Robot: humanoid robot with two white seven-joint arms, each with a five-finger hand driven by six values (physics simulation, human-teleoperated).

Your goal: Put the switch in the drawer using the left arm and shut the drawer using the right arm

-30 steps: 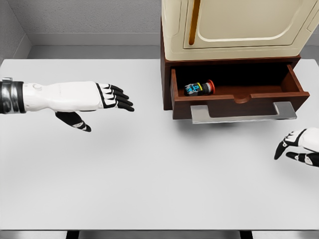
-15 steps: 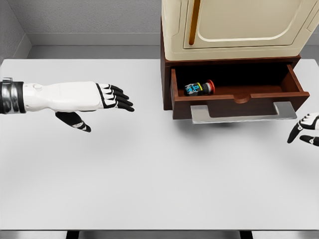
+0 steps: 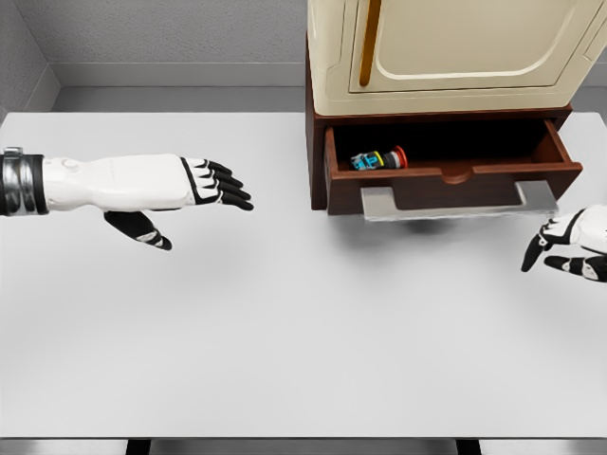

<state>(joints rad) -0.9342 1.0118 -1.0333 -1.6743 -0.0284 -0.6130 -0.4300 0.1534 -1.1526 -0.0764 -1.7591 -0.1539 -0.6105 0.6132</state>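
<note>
The right hand (image 3: 569,254) hangs with its fingers (image 3: 537,256) loosely curled, gripping nothing. Just up and to their left runs the drawer's grey handle (image 3: 460,202), its long axis lying sideways across their reach, so a push away from the robot should shut it. The drawer (image 3: 453,172) stands partly open with the switch (image 3: 377,158) at its left end. Far leftward, the left hand (image 3: 180,190) hovers with fingers spread and empty.

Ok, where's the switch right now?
In the head view, the switch lies inside the open drawer, at its left end, right of centre under the cream cabinet.
</note>
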